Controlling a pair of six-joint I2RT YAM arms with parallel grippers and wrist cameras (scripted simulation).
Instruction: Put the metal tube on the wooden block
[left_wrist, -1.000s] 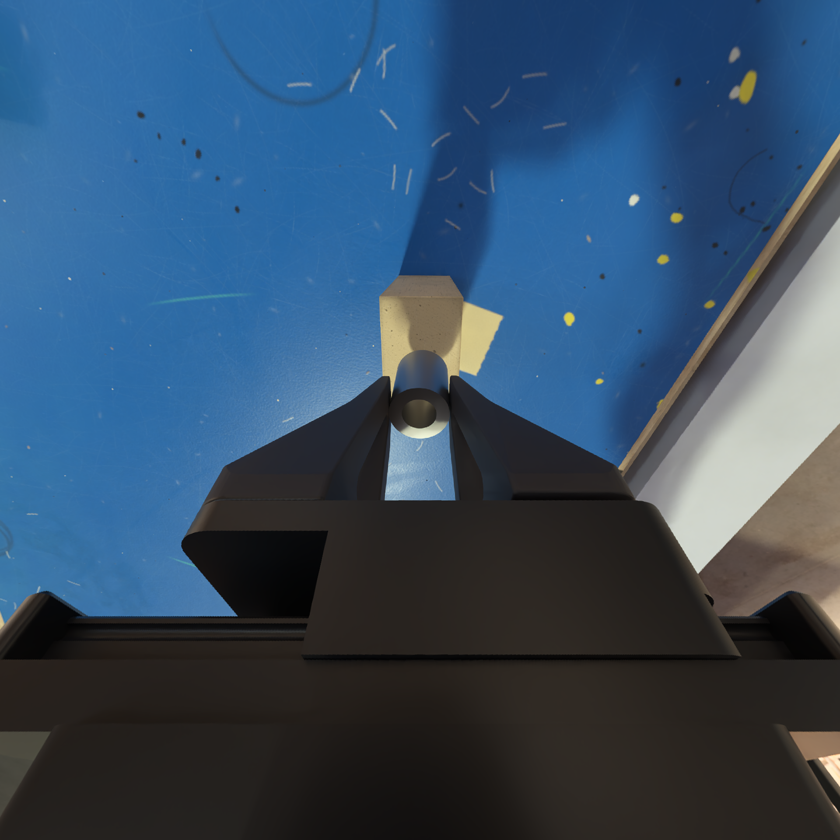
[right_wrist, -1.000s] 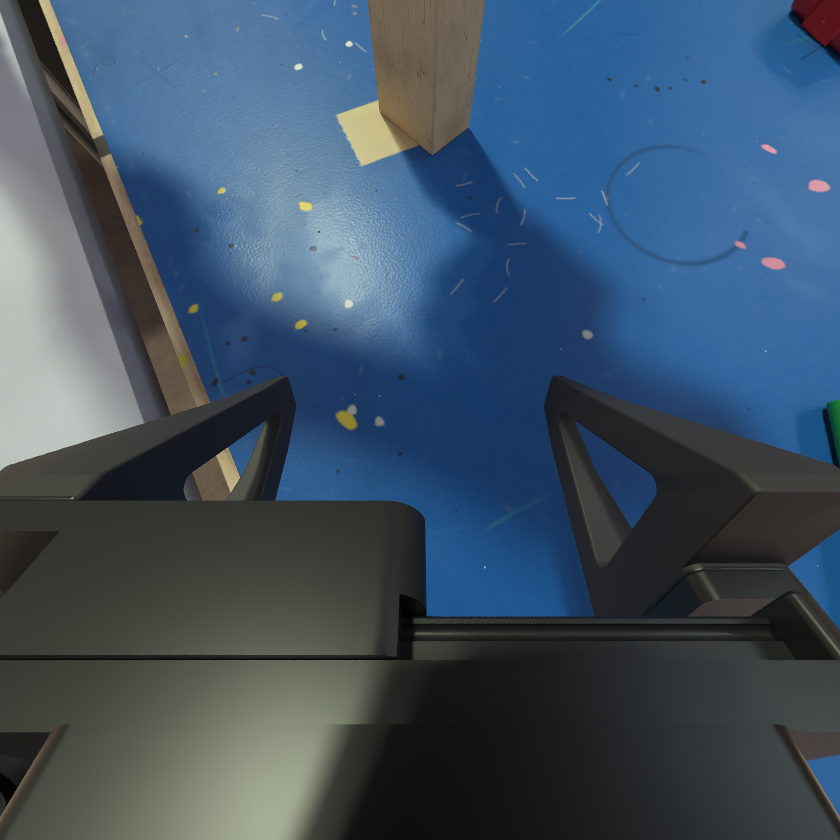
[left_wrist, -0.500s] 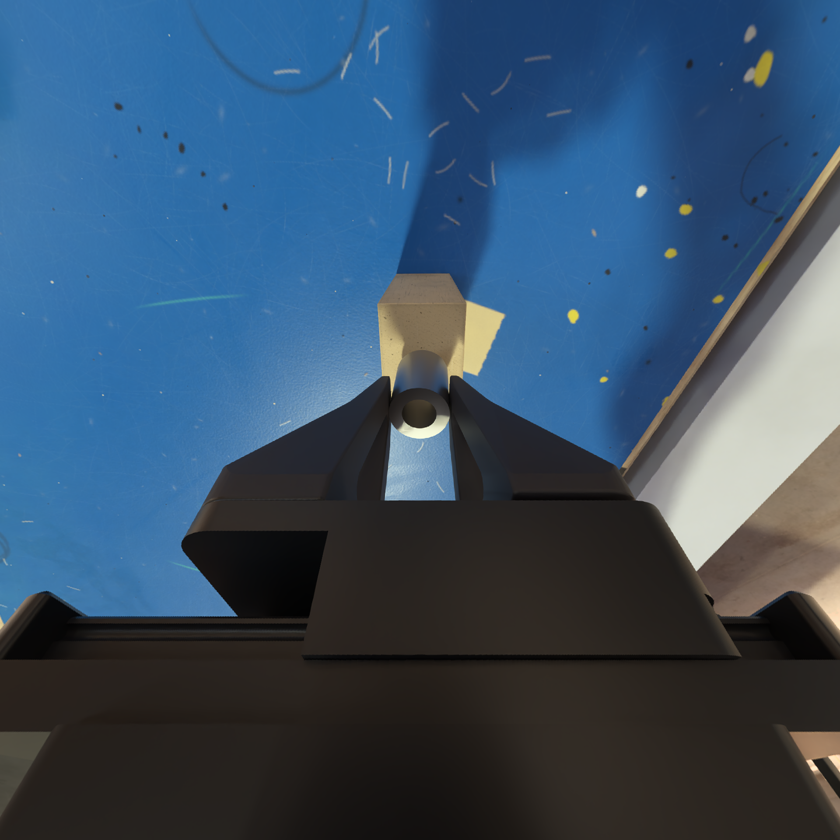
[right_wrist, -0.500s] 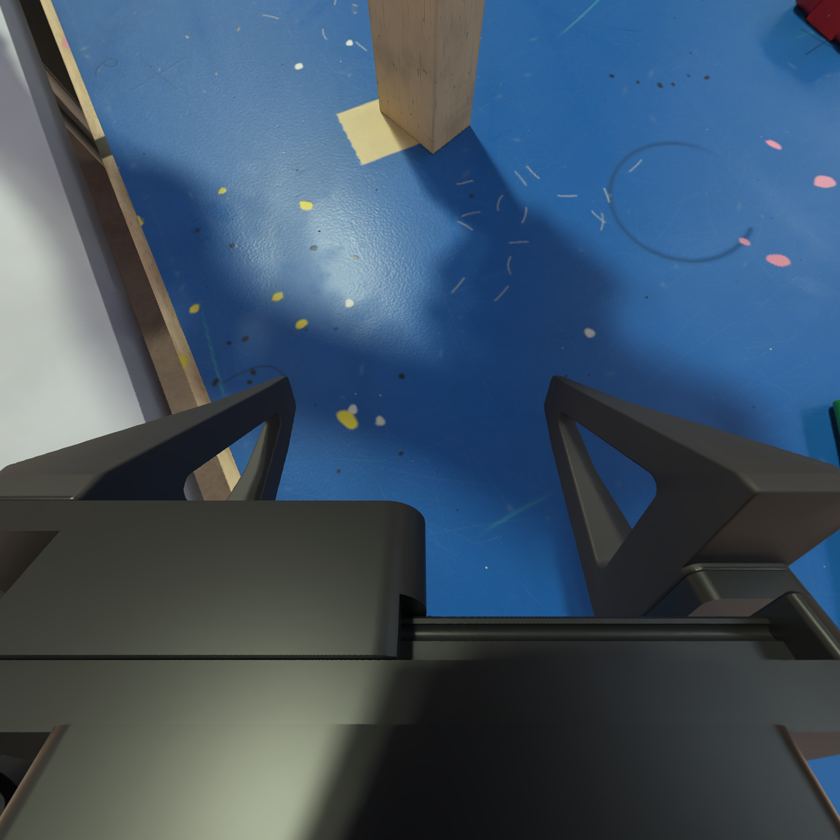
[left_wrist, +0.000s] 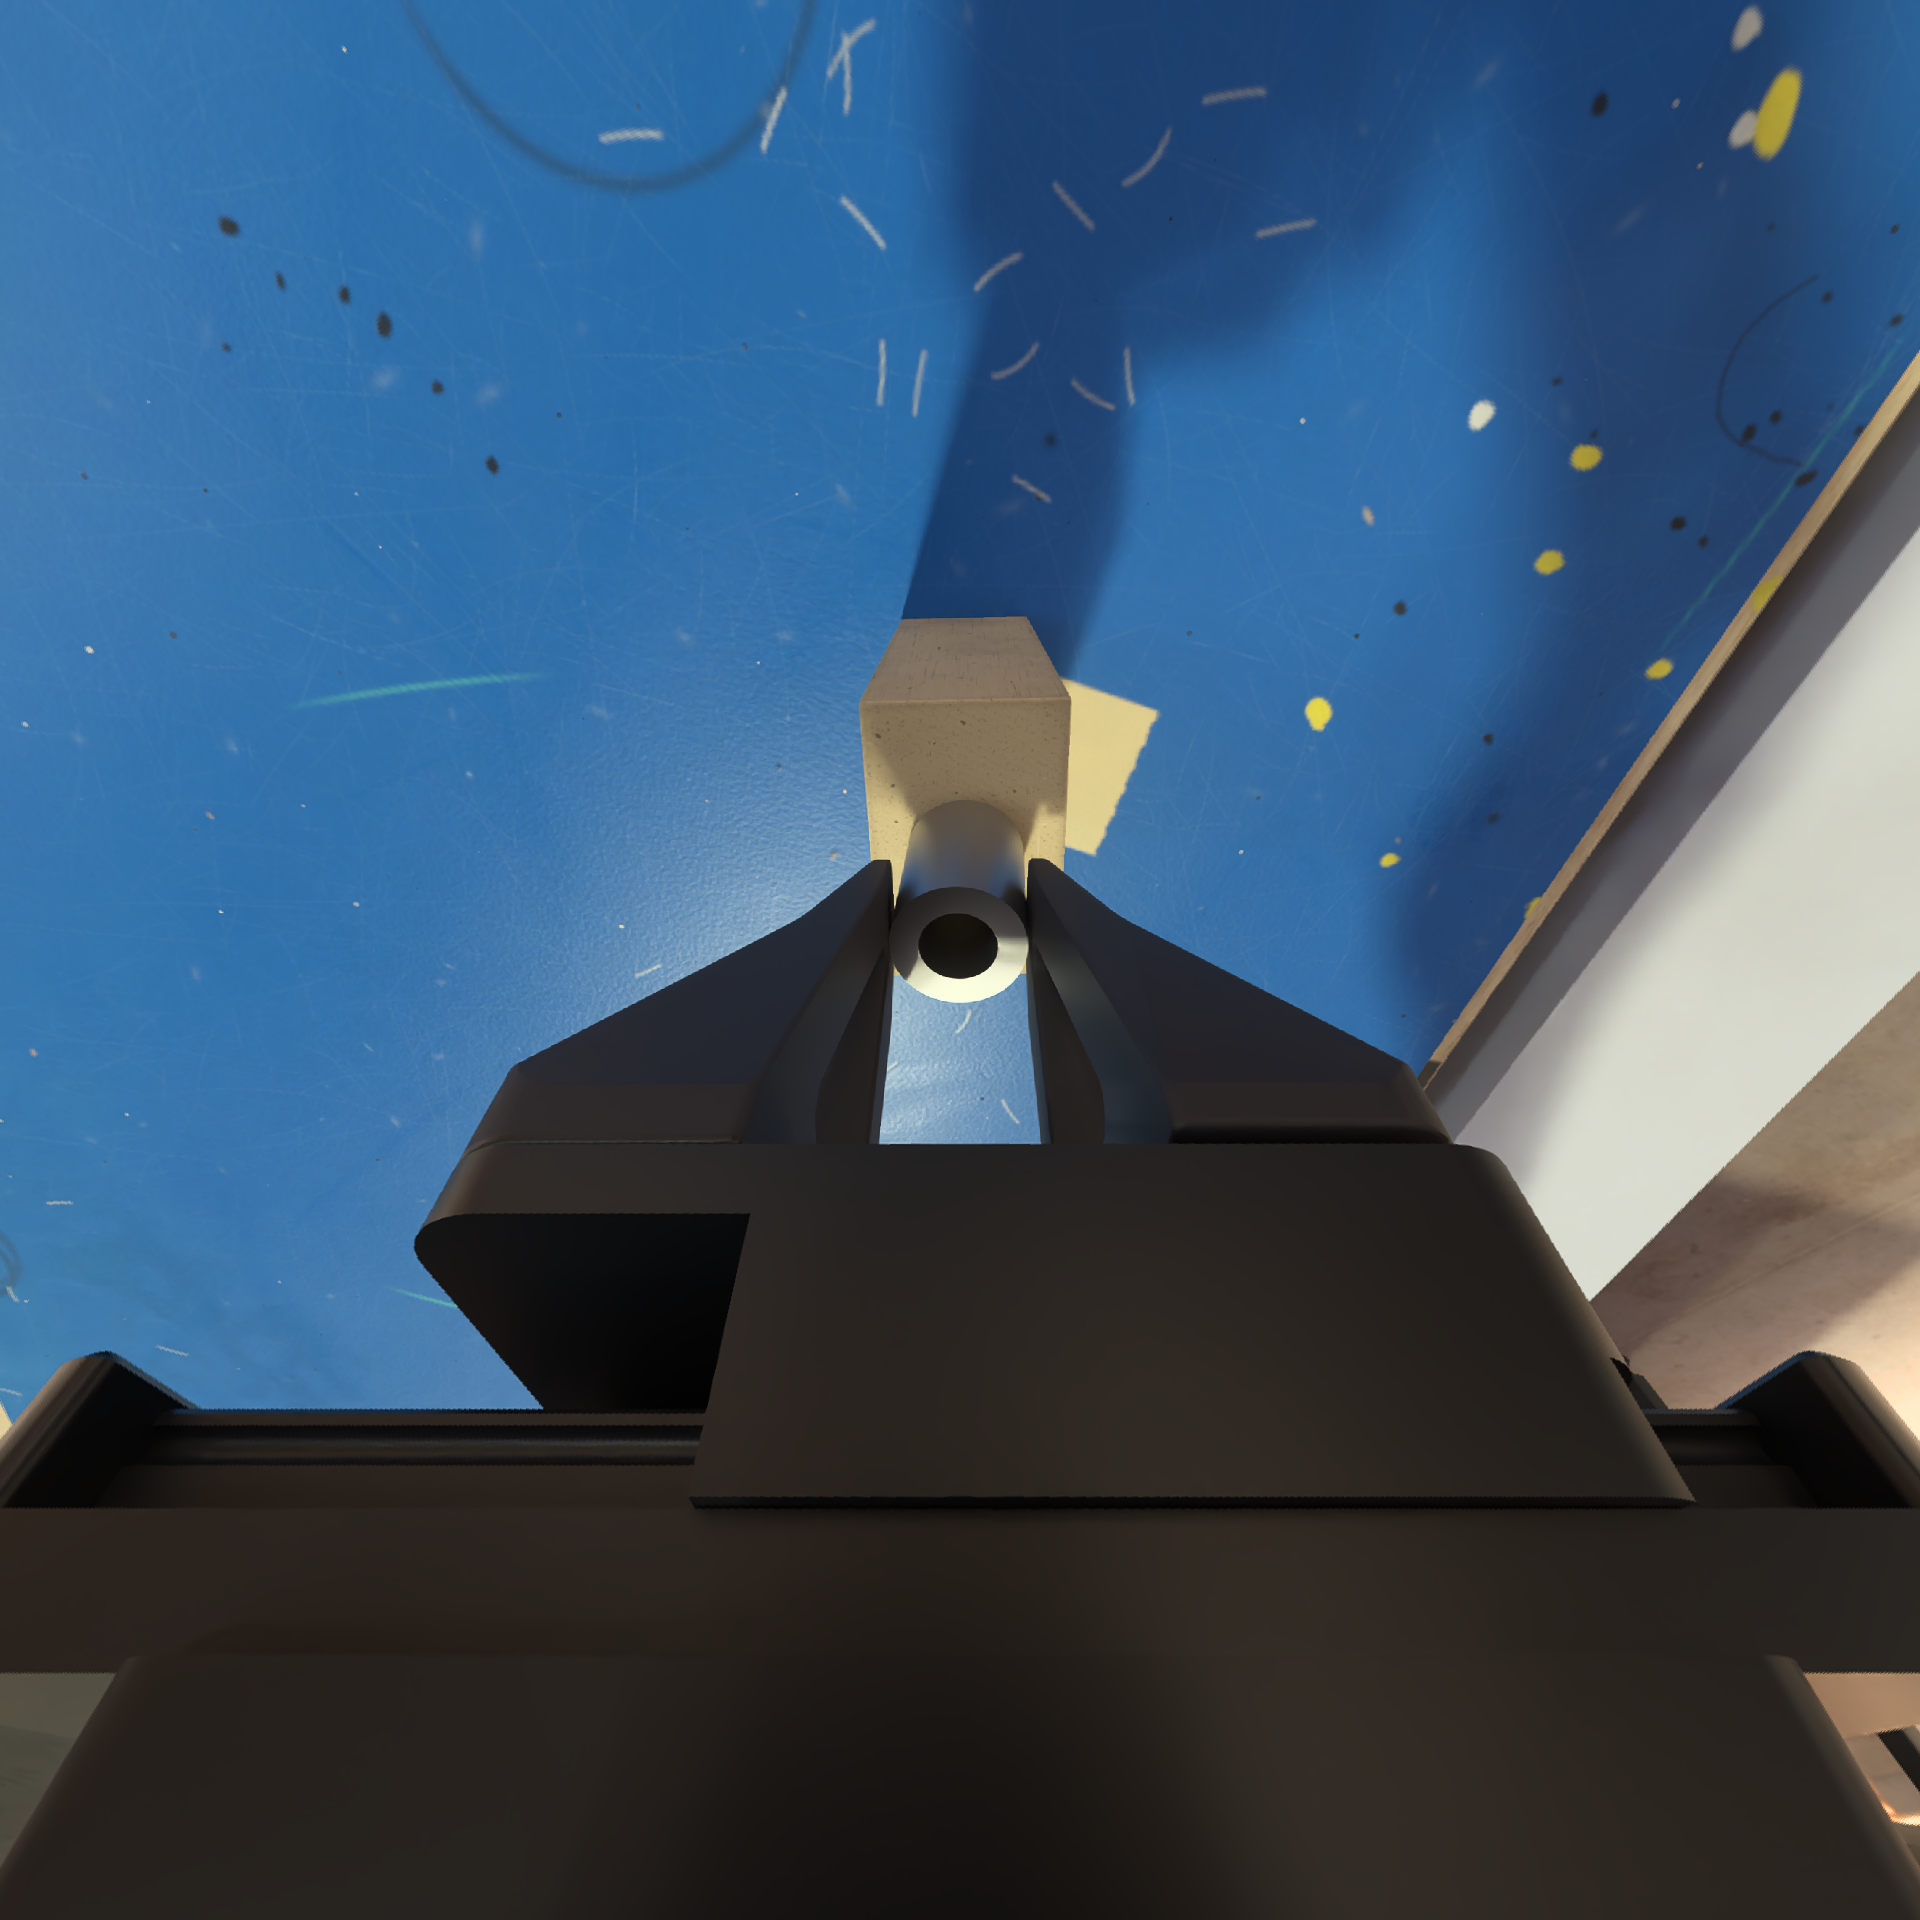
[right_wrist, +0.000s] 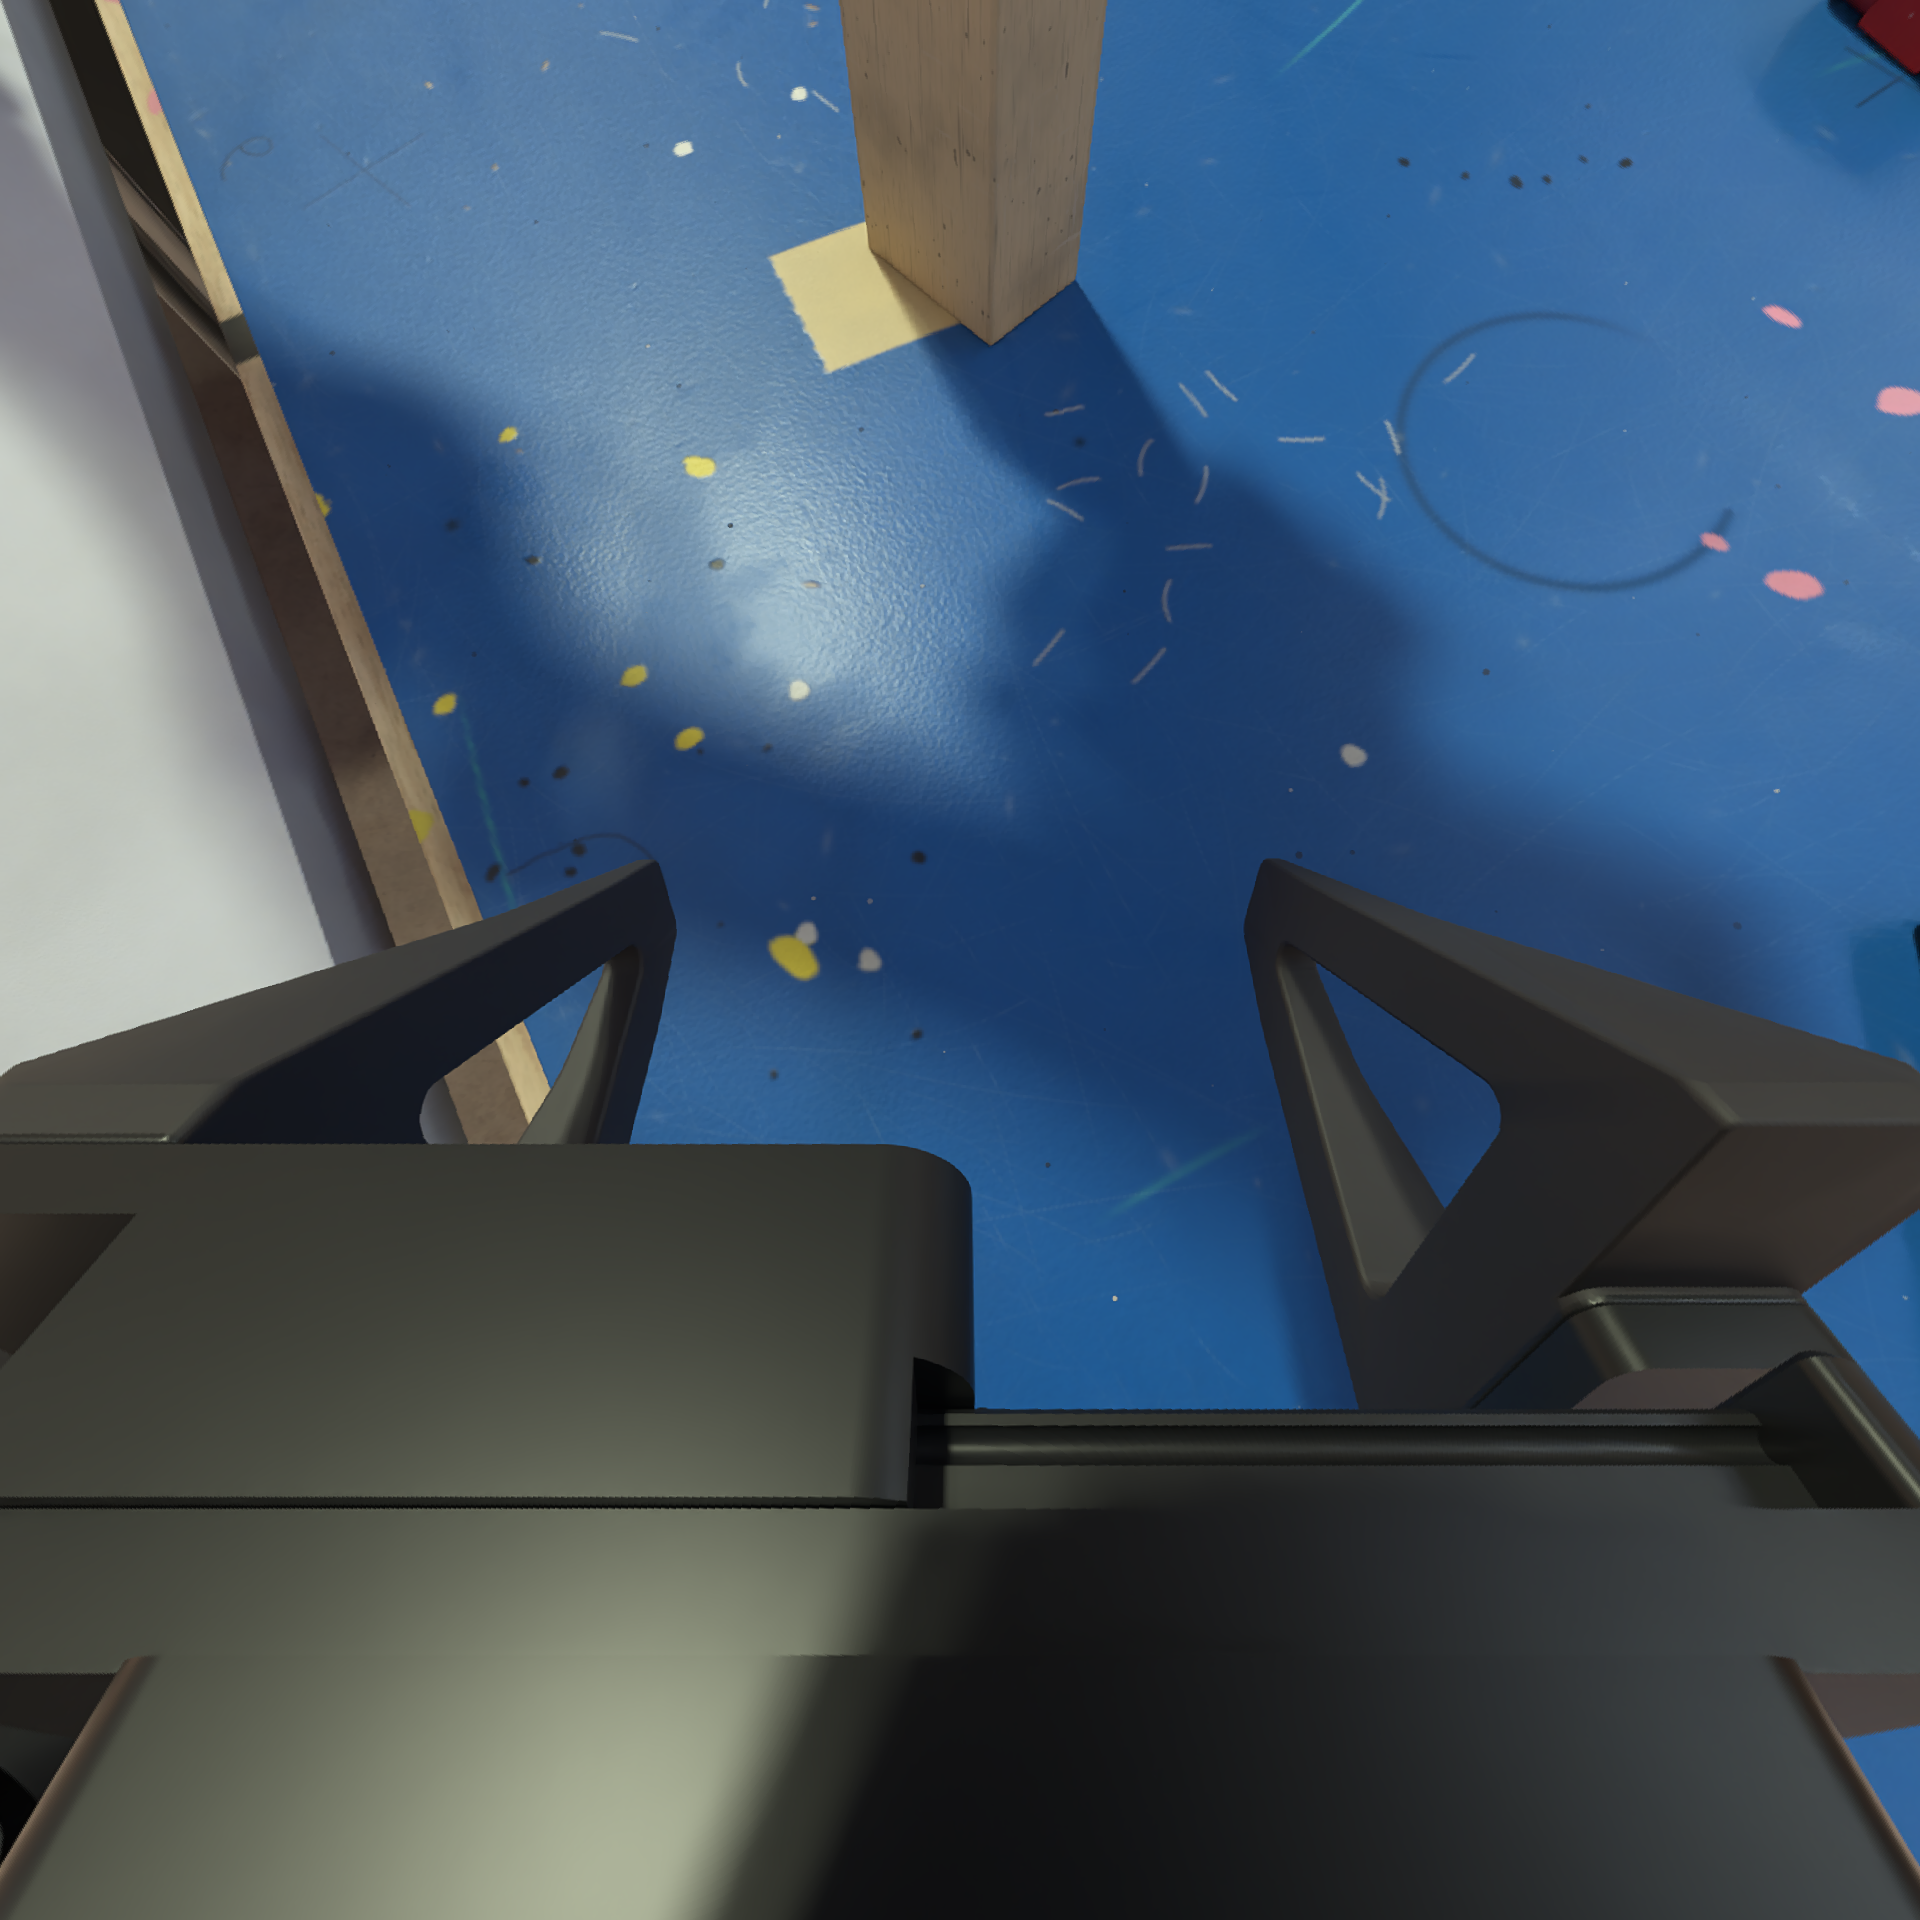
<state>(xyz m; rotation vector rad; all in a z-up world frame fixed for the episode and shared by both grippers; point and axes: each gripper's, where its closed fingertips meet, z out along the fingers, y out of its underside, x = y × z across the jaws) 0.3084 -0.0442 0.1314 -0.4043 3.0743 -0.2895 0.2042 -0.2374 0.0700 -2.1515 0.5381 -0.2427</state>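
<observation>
In the left wrist view, the left hand (left_wrist: 958, 904) sits at the centre of the frame with its two dark fingers (left_wrist: 852, 997) drawn in tight against the metal tube (left_wrist: 961, 883), gripping it by its sides. The tube is pale grey and short, seen end-on so that its dark bore faces the camera, and it stands in line with the top face of the wooden block (left_wrist: 961, 717), which appears directly behind it just above the frame's centre; whether the tube's far end touches that face cannot be told from this angle. A tan paper patch (left_wrist: 1107, 764) lies on the blue bench (left_wrist: 416, 520) just to the right of the block, partly under it. In the right wrist view, the right hand (right_wrist: 961, 894) fills the lower half of the frame, its fingers spread wide apart with nothing between them, over bare bench. The wooden block (right_wrist: 971, 156) rises at the top centre there, upright, its top cut off by the frame edge, with the tan patch (right_wrist: 847, 296) at its lower left corner.
</observation>
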